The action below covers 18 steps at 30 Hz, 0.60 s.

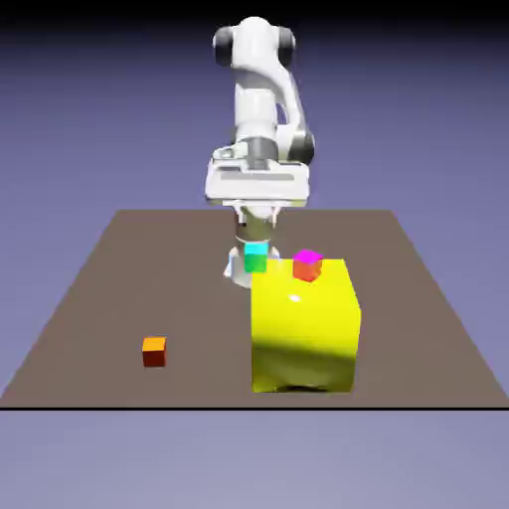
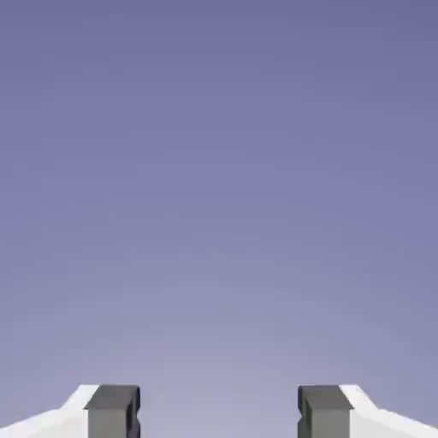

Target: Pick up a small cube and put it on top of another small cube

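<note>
Gripper: open, its two fingers [image 2: 114, 412] parted at the hand view's bottom edge, nothing between them.
Hand view: plain blue-violet backdrop [image 2: 219, 197] fills the rest of it.
Arm: the white arm [image 1: 255, 104] stands near the table's middle, bent over its base, with the wide white hand [image 1: 258, 183] low in front of it.
Teal-green cube: this small cube [image 1: 255, 258] shows just below the hand in the exterior view, with a cyan top and a green front. It overlaps the yellow block's far left corner; whether it rests there cannot be told.
Magenta-topped cube: this small cube [image 1: 307, 266] shows against the far part of the block's top, to the exterior view's right of the teal-green one and apart from it, its sides red, its edges turned at a slant.
Yellow block: the big block [image 1: 303, 338] stands upright on the near part of the table, right of the middle.
Orange-topped cube: the small cube [image 1: 154, 352] sits flat on the near left part of the table [image 1: 159, 268], well apart from the block and the gripper, its sides darker red.
</note>
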Each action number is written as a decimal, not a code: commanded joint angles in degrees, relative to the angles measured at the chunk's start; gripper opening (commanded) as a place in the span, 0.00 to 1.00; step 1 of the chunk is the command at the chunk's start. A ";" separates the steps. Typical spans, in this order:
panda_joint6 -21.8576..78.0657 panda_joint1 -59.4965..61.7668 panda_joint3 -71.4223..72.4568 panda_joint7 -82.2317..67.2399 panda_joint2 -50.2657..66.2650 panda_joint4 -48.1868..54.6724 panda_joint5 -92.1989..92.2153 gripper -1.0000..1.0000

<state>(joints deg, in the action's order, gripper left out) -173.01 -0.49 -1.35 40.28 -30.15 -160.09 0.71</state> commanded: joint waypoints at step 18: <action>14.84 2.95 -20.16 -32.48 37.38 13.61 10.58 0.50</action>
<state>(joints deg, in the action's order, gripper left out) -158.17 2.50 -21.51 7.81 7.22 -146.48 11.29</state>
